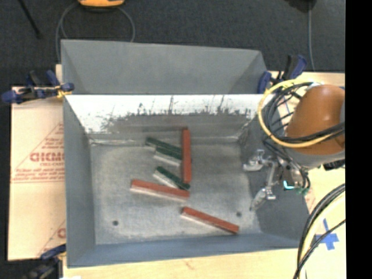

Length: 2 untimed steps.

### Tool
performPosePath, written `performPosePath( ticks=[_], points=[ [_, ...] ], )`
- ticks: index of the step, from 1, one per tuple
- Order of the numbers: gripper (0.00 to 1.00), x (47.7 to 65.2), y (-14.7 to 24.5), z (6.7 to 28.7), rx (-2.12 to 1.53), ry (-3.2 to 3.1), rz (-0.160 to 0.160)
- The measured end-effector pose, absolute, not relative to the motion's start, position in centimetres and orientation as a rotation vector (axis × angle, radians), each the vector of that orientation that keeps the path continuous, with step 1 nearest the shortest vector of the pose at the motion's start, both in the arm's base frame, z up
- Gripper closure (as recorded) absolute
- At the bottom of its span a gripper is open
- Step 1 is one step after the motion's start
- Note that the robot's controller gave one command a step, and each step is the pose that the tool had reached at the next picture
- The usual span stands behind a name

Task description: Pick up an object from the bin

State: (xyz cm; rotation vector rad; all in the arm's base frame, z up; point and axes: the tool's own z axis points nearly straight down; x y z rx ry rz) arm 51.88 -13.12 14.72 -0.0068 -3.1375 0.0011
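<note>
Camera view gives us a red flat bar (pixel 209 220) lying alone on the bin floor, near the front wall and towards the right, slanting so that its right end sits lower in the picture. It is the thing nearest the gripper (pixel 259 180), which we see up and to the right of it, close against the bin's right wall and clear of the bar's right end. The two metal fingers (pixel 254 164) stand apart, one above the other in the picture, and we see nothing between them.

Further left, in the middle of the floor, the other bars lie in a loose cluster. A second red bar (pixel 158 189) with a pale edge lies nearly level, only a little apart from the first. A third red bar (pixel 186 154) runs straight up the picture. Its lower end meets the right end of a short green bar (pixel 172 177). Another green bar (pixel 164 148) lies above that one, its right end touching the upright red bar.

Around them rise the grey sloping walls of the bin (pixel 78 173). Above the gripper we see the arm's orange cover (pixel 317 121), ringed by looping cables (pixel 273 106).
</note>
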Motion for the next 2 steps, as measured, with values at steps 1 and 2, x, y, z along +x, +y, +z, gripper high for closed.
performPosePath(
  ticks=[1, 2],
  points=[
    [0.00, 52.1, -13.1, 15.2, -0.001, -3.145, 0.003],
    [0.00, 50.4, -8.9, 12.3, 0.027, -3.147, 0.004]
  ],
)
